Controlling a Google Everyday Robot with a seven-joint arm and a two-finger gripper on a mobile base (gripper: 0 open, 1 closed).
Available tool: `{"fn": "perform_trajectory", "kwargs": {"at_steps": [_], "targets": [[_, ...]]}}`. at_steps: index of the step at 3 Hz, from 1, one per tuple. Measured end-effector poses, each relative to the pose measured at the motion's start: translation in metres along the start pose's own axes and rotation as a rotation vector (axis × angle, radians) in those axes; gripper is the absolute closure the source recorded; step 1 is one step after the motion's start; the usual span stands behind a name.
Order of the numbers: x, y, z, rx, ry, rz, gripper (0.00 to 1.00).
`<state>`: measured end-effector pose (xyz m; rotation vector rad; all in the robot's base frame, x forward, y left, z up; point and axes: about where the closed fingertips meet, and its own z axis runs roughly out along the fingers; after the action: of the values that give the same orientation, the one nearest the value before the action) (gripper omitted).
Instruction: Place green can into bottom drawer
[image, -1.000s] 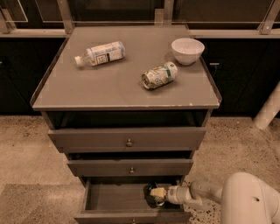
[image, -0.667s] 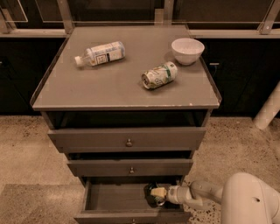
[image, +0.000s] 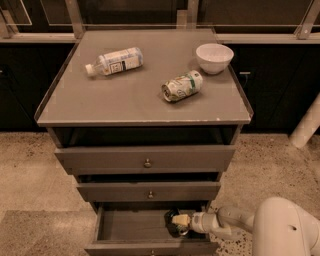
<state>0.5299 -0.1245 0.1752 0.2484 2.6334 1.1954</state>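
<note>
**A:** Little has moved since the frame one second ago. The two-finger gripper (image: 180, 220) sits at the same spot inside the deep grey-brown bottom drawer (image: 127, 226), with the arm reaching in from the right.

**B:** Jaw state?

**A:** Opening, as far as I can read it, at the small, shiny, dented dark green can (image: 171, 228). The can sits at the jaw tips, with one pale pad across its side.

**B:** Where is the can relative to the drawer?

**A:** It is within the open drawer. Bare drawer floor runs off to the left of the jaws, and the shallow grey-brown middle drawer (image: 149, 191) has its front just above them. I cannot tell whether the can is touching the floor beneath the jaws.

**B:** Risks?

**A:**
1. If it is let go above the floor or tilted, the round can may topple and roll left. It would probably stay inside the drawer.
2. If the gripper lifts while backing out, it could knock the drawer front above the jaws.
3. If the dented side catches on a pad, the can could be dragged back out to the right.

**B:** Appearance?

**A:** The green can looks almost black in the drawer's shadow, with wrinkled sides and a few pale glints. I judge its wall to be thin and easily crushed. It is distinct from the whitish green-striped can (image: 182, 85) lying on the cabinet top, well above the jaws.
</note>
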Motion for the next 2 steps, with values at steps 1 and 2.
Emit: {"fn": "perform_trajectory", "kwargs": {"at_steps": [1,2], "targets": [[0.0000,0.0000,0.0000,0.000,0.000,0.000,0.12],[0.0001,0.0000,0.0001,0.000,0.000,0.000,0.00]]}}
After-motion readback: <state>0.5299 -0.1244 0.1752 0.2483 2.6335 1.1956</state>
